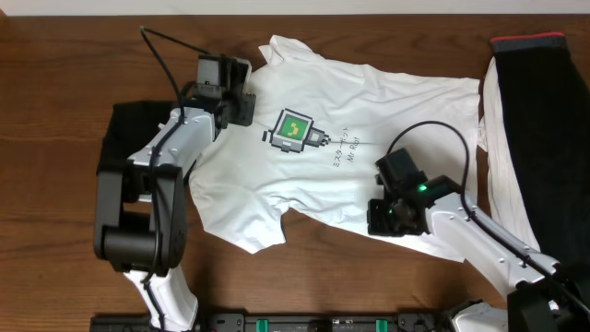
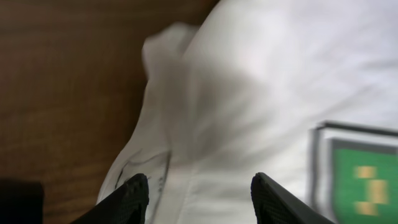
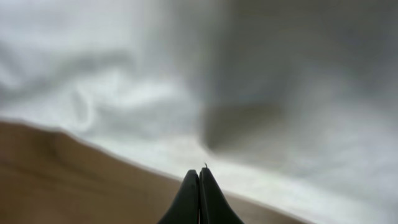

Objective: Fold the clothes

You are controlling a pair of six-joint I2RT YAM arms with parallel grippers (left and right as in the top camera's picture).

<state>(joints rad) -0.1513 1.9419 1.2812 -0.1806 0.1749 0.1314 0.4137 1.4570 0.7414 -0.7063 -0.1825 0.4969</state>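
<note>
Lying flat on the wooden surface (image 1: 74, 55), the white T-shirt (image 1: 387, 101) shows a green-and-black square logo (image 1: 293, 130) beside slanted dark lettering (image 1: 343, 148), too small to read. The left hand (image 2: 202, 193) hangs over the collar end, fingers spread. The right hand (image 3: 199, 190) sits at the shirt's near side edge, fingers pressed together; any pinched cloth is hidden. A black garment (image 1: 120, 138) lies partly under the left arm; a red-banded black garment (image 1: 544, 138) is cut off at the right.
</note>
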